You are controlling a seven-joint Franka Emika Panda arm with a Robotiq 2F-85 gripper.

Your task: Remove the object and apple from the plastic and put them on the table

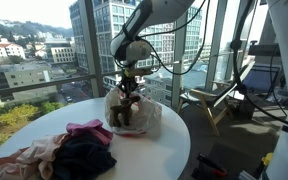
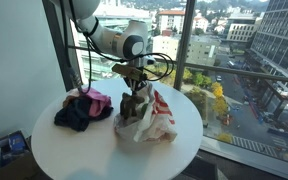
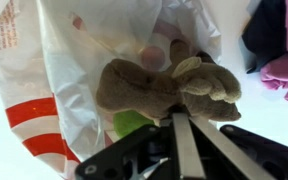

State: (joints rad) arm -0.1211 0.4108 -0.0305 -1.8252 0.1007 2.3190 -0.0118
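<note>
A brown plush toy [image 3: 164, 85] is held in my gripper [image 3: 174, 112], which is shut on it just above the white plastic bag with red stripes [image 3: 44, 70]. A green apple [image 3: 132, 123] shows inside the bag below the toy. In both exterior views the gripper [image 1: 130, 88] [image 2: 137, 88] hangs over the bag [image 1: 144, 118] [image 2: 156, 118] with the toy [image 1: 123, 110] [image 2: 134, 103] at the bag's mouth, on the round white table [image 1: 134, 155] [image 2: 94, 150].
A pile of clothes [image 2: 82, 108], pink and dark blue, lies on the table beside the bag [image 1: 79, 148] and shows in the wrist view [image 3: 279, 50]. Large windows stand right behind the table. A wooden chair [image 1: 214, 100] stands to the side.
</note>
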